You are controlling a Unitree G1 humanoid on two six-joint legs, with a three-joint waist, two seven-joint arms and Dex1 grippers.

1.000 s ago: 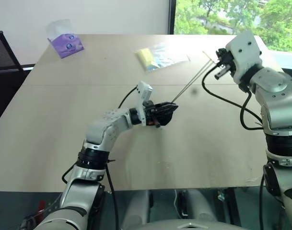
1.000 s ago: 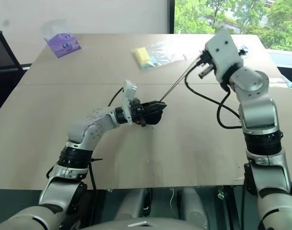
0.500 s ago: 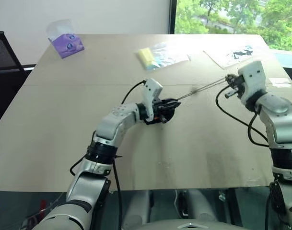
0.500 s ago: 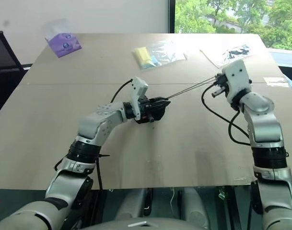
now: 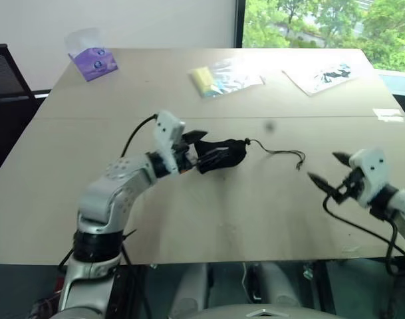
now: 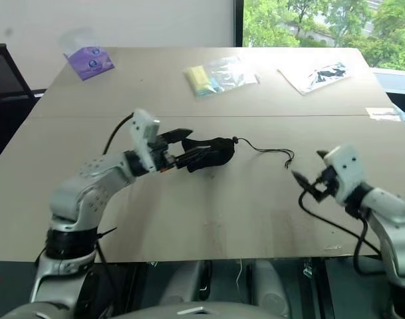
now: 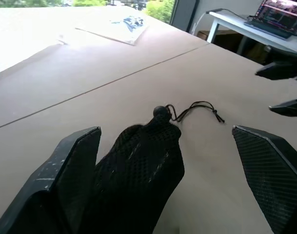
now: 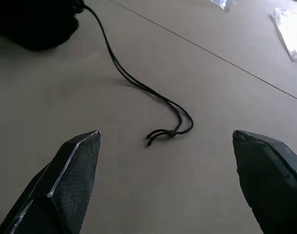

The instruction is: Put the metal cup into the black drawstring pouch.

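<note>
Between the wide-spread fingers of the left gripper (image 7: 163,185) lies the black drawstring pouch (image 7: 138,165), unclamped on the table (image 5: 189,219).

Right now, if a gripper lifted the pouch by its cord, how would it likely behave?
The pouch looks like soft, slumped fabric, so it would probably sag and swing. The thin cord lies slack in loose curves, so it would likely pull taut first and might slip between the fingers.

Knotted cord (image 8: 168,132) between spread fingers (image 8: 65,180)
</note>
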